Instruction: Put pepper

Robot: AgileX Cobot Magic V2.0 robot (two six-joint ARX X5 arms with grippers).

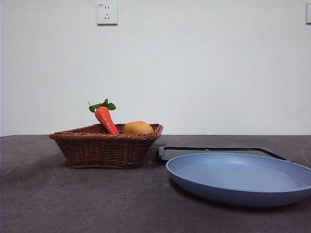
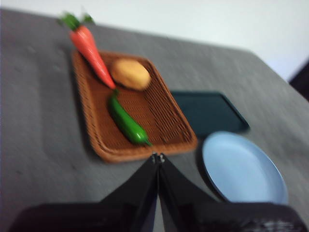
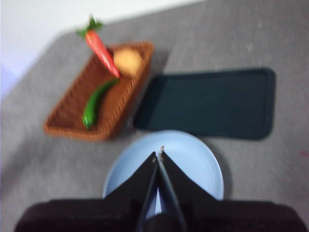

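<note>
Grey surface [image 1: 58, 204] meets a white wall with an unlabelled socket [image 1: 107, 13]. Pepper [image 2: 127, 122] lies in the wicker basket [image 1: 104, 148], beside a carrot [image 1: 105, 118] and potato [image 1: 138, 128]. Nearby sit a dark tray [image 3: 212, 104] and blue plate [image 1: 240, 177]. Left claw [image 2: 158, 157] and right claw [image 3: 159, 153] hover pressed together, empty.

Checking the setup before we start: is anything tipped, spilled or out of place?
Nothing spilled or damaged. The carrot leans on the basket rim, leaves sticking out. The pepper and a potato lie inside; plate and tray sit flat.
</note>
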